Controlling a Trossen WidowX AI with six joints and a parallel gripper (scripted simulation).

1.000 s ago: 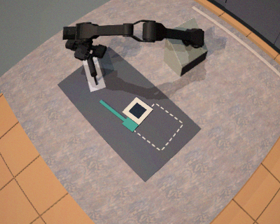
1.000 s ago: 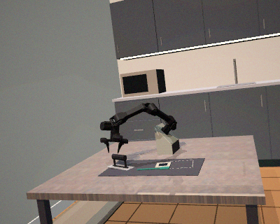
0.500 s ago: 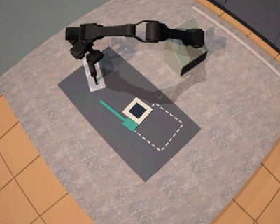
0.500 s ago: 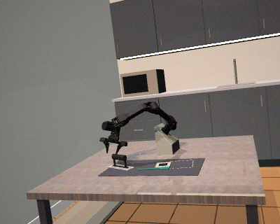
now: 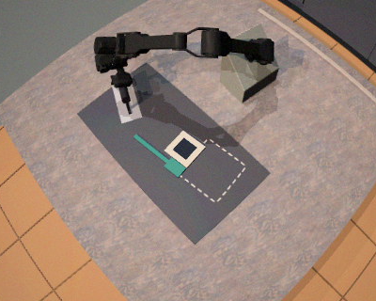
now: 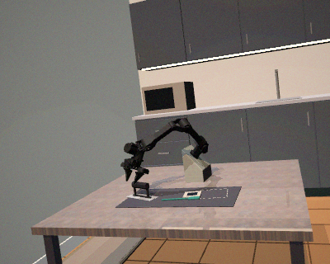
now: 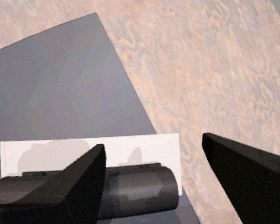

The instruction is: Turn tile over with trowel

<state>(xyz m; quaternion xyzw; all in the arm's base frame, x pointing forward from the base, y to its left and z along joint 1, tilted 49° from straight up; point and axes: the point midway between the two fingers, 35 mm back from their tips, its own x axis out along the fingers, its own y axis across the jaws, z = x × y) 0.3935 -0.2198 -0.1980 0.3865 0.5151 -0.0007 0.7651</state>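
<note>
The tile lies flat on the dark mat, its navy-marked side up, along the near-left side of the dashed outline. The trowel, a white plate with a raised black bar handle, lies at the mat's far left end. My gripper is open and empty, tilted beside and above the handle. In the wrist view one fingertip overlaps the handle and plate, the other hangs over table. Whether a finger touches the handle cannot be told.
A flat teal spatula-shaped piece lies on the mat, its blade against the tile's corner and its thin stem pointing towards the trowel. The arm's pale base block stands on the table behind the mat.
</note>
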